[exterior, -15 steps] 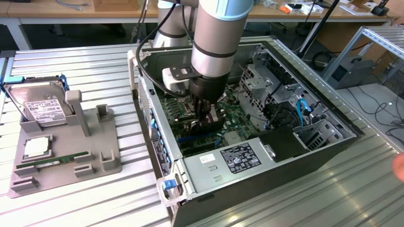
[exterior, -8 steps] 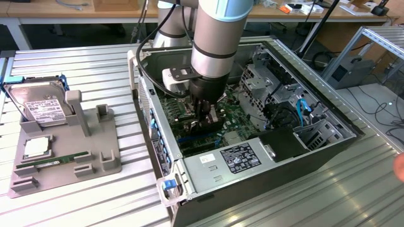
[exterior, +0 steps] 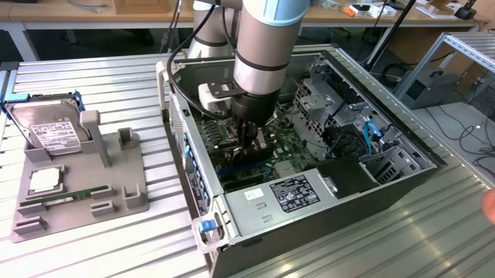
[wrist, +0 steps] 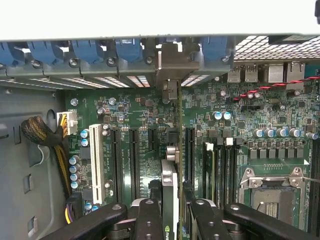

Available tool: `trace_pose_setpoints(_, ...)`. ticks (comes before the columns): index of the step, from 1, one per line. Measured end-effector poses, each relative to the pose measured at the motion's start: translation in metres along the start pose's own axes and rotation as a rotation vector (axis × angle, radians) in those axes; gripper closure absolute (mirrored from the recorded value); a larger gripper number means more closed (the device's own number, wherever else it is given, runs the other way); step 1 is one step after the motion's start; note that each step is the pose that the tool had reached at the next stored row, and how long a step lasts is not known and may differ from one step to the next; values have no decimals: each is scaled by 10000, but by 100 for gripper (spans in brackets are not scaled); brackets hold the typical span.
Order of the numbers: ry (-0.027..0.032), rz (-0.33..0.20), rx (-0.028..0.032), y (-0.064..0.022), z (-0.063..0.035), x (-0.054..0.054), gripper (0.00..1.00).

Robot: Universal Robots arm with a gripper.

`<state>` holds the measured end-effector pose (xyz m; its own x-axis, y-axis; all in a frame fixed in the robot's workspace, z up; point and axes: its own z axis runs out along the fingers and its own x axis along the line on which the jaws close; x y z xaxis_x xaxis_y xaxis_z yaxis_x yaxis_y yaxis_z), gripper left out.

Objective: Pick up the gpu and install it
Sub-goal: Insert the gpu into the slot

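Note:
My gripper (exterior: 252,145) reaches down into the open computer case (exterior: 352,188), over the green motherboard (wrist: 140,112). In the wrist view the gripper (wrist: 174,210) is shut on the gpu (wrist: 170,175), which I see edge-on as a thin card between the black fingers (wrist: 149,215). The card runs between the long black expansion slots (wrist: 134,160) toward the case's rear wall, where its silvery bracket (wrist: 172,62) sits among the blue slot clips. I cannot tell whether the card's edge is seated in a slot.
On the exterior view's left, a grey holder (exterior: 116,197) carries a hard drive (exterior: 50,130), a green RAM stick (exterior: 66,198) and a square chip (exterior: 46,179). An empty CPU socket (wrist: 272,192) and yellow cables (wrist: 62,160) flank the card. A hand (exterior: 488,205) shows at the right edge.

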<state>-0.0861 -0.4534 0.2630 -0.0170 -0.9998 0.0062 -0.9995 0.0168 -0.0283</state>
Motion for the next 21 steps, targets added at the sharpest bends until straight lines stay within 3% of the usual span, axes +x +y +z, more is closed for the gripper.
trace_pose_setpoints(21, -6, 0, 0, 0, 33, 8, 73)
